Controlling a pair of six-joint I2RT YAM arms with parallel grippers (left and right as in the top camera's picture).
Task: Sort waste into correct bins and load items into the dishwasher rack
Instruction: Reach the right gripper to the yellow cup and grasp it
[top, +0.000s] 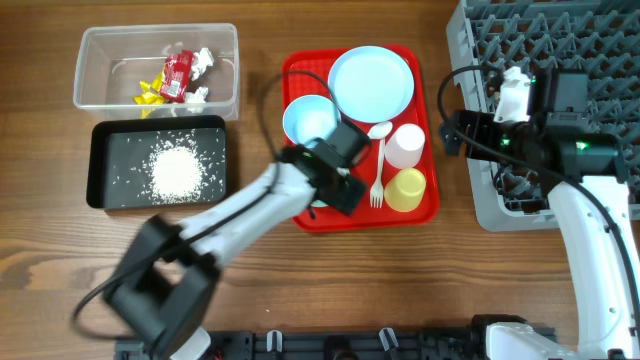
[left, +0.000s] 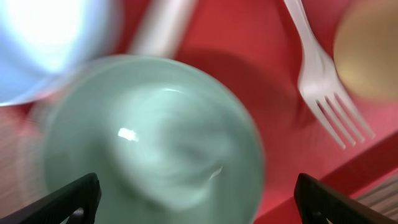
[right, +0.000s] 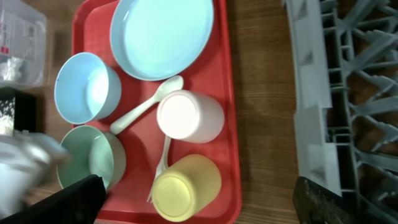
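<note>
On the red tray (top: 292, 72) lie a light blue plate (top: 370, 82), a blue bowl (top: 308, 118), a white cup (top: 405, 145), a yellow cup (top: 405, 190), a fork (top: 377, 185) and a spoon (top: 380, 130). My left gripper (left: 199, 211) hangs open just above a pale green bowl (left: 155, 143) at the tray's front left; its fingers straddle the bowl's rim without touching it. The right gripper (right: 199, 208) is open and empty, between the tray and the grey dishwasher rack (top: 560, 40). The yellow cup (right: 186, 186) stands upside down below it.
The clear tub (top: 100, 60) at the back left holds a red wrapper (top: 178, 72), a yellow wrapper (top: 150, 92) and white scraps. In front of it the black tub (top: 105, 170) holds a heap of rice (top: 178, 170). Bare wood separates tray and rack.
</note>
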